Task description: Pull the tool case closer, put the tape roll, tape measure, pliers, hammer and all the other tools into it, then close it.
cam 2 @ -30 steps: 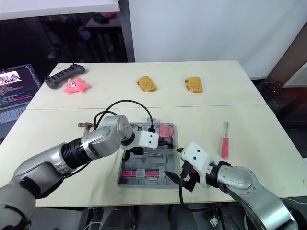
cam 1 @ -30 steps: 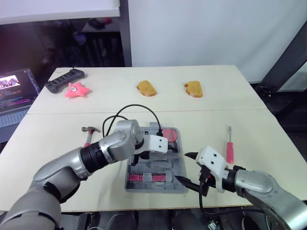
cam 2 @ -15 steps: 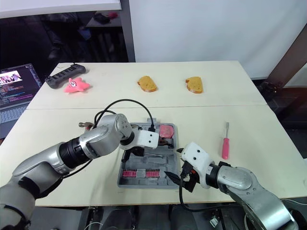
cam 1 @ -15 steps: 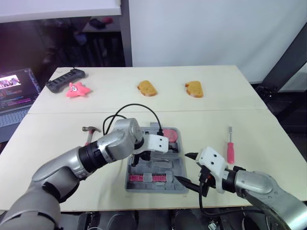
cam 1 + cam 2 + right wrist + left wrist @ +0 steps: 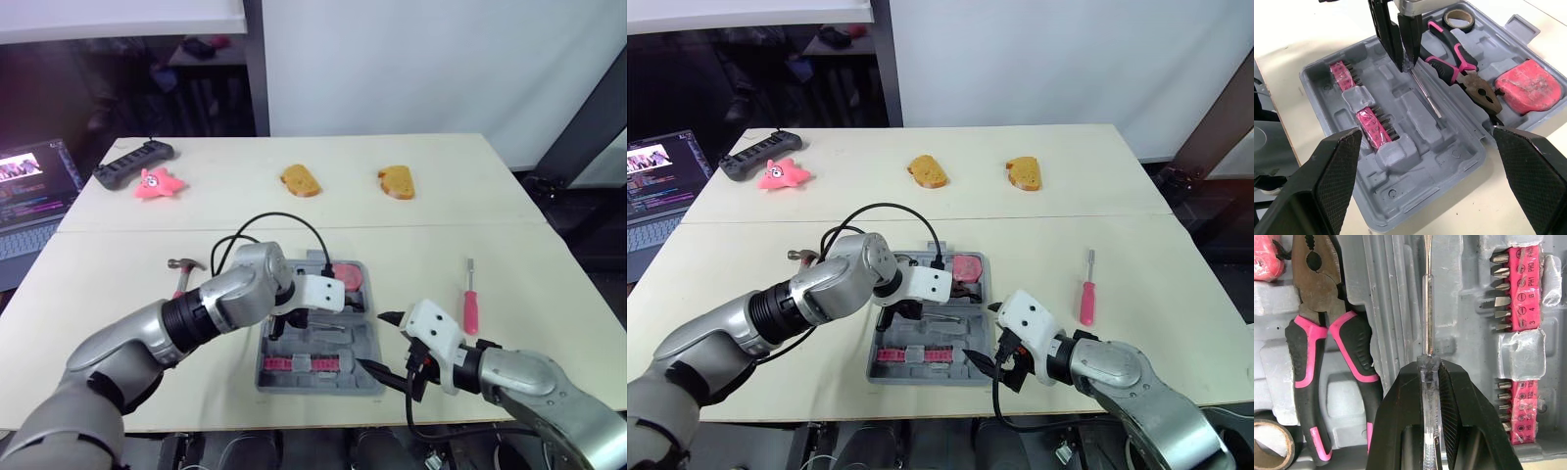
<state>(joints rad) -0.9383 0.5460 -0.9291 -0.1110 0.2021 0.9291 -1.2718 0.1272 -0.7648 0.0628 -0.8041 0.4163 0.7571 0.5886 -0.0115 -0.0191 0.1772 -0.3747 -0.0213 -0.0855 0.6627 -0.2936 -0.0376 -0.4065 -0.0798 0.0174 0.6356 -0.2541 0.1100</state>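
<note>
Left eye view: on the table [image 5: 118, 323] the open tool case [image 5: 892, 377] has the right gripper [image 5: 384, 345] at its near right corner, fingers spread wide. The left gripper [image 5: 1429, 366] is over its middle, pinching a clear-handled screwdriver [image 5: 1426, 308] whose shaft reaches down into the case. The hammer [image 5: 183, 271] lies just off the case's left side and a pink screwdriver [image 5: 469, 304] well off its right, while inside lie the pliers [image 5: 1317, 333], the tape measure [image 5: 1530, 85] in the far right pocket, and the tape roll [image 5: 1268, 440] by the pliers' handle ends.
</note>
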